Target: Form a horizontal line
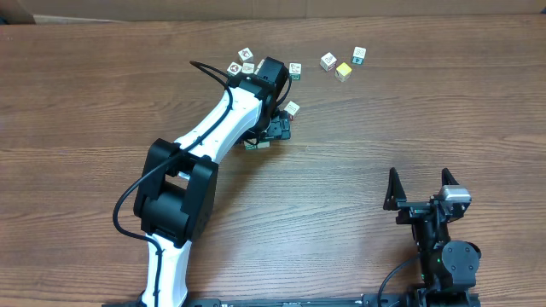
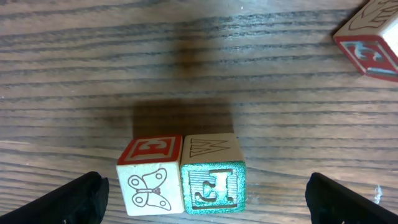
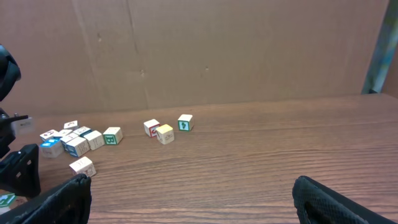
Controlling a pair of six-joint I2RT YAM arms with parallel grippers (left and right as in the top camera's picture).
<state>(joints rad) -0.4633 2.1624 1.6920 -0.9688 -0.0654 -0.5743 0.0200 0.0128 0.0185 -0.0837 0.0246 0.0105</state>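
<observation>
The horizontal line shows in the left wrist view as two cubes touching side by side: a white butterfly cube [image 2: 151,186] with a red top and a green-faced cube [image 2: 213,185]. My left gripper [image 2: 211,199] stands open around the pair, with a gap between each black fingertip and the cubes. From overhead the left gripper [image 1: 271,130] and its arm cover most of this pair; only a green edge [image 1: 252,145] peeks out. My right gripper [image 1: 420,186] is open and holds nothing at the near right, far from all the cubes.
A loose clump of cubes [image 1: 246,60] lies behind the left wrist. Single cubes sit at its right [image 1: 295,71] and nearer [image 1: 292,108]. Farther right are a red-marked cube [image 1: 328,61], a yellow-faced cube [image 1: 344,72] and a teal one [image 1: 359,55].
</observation>
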